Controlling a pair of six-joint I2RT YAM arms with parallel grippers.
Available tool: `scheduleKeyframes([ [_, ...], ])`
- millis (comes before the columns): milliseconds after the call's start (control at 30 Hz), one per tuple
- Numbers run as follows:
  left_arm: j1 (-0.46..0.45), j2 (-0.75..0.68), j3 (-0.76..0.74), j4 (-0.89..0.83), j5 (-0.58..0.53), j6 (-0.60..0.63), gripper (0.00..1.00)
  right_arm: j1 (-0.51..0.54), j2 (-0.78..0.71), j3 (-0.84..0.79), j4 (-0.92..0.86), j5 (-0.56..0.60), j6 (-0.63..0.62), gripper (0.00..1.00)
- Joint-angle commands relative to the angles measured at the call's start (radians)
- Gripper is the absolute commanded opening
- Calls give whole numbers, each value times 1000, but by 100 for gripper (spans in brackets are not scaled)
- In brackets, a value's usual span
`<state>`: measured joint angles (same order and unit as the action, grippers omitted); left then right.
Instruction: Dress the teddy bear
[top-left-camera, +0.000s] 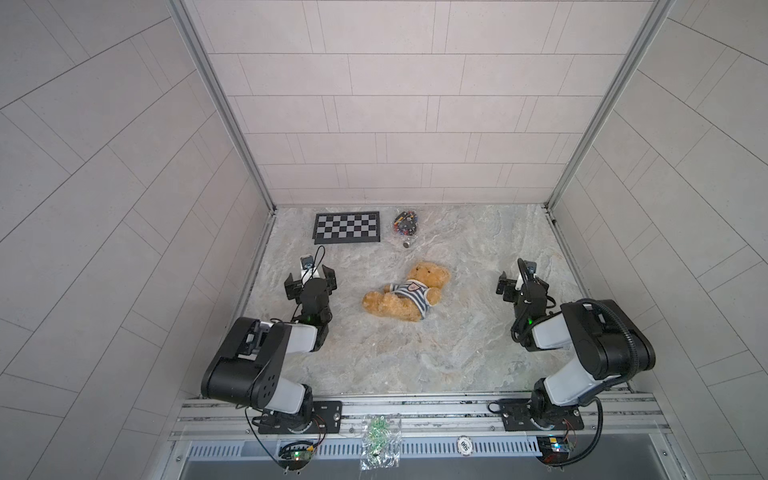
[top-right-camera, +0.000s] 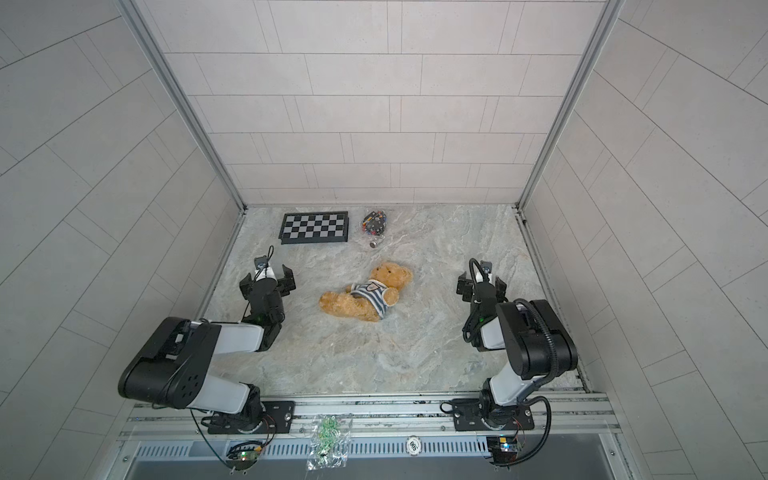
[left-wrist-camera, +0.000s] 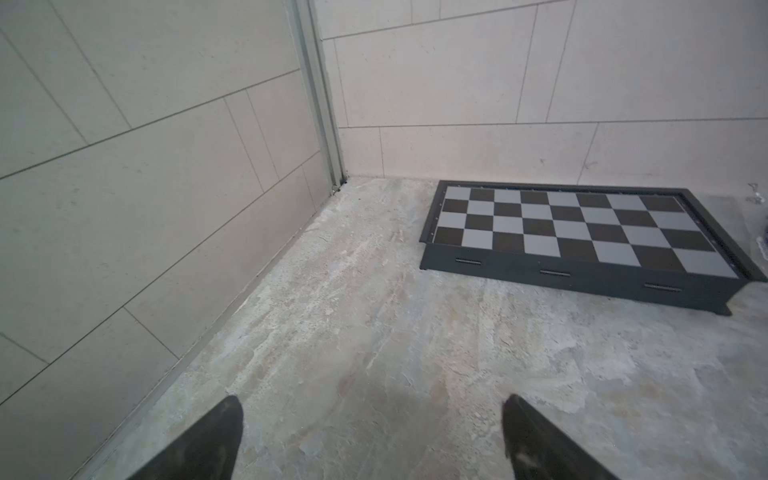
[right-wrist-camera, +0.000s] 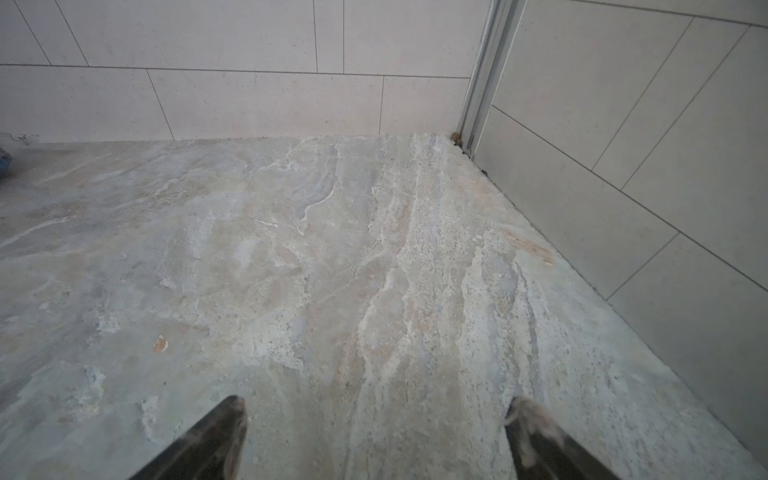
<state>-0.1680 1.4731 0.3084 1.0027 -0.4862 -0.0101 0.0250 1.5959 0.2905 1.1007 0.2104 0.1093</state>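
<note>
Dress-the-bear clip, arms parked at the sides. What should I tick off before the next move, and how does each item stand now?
1. The left pincer open and empty: ok.
2. The right pincer open and empty: ok.
3. The teddy bear lying between both arms, untouched: ok.
4. The striped shirt on its torso: ok.
5. Shirt hem pulled fully down at the back: cannot tell.
6. The chessboard and bag of small parts apart from the bear: ok.

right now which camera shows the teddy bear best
A top view. Both top views show the whole teddy bear lying on the table in a striped shirt. The left wrist view shows the checkered board and table, the right wrist view table and wall: no bear in either.
</note>
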Motion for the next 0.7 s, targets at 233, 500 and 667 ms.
scheduleKeyframes([
  [233, 25, -6, 24, -1, 66, -10, 100, 17, -13, 57, -96, 17, -43, 100],
  [500, 24, -6, 25, -2, 64, -9, 100, 21, -13, 59, -99, 26, -46, 100],
  [667, 26, 1, 34, -12, 69, -10, 100, 22, -12, 59, -99, 28, -46, 100],
])
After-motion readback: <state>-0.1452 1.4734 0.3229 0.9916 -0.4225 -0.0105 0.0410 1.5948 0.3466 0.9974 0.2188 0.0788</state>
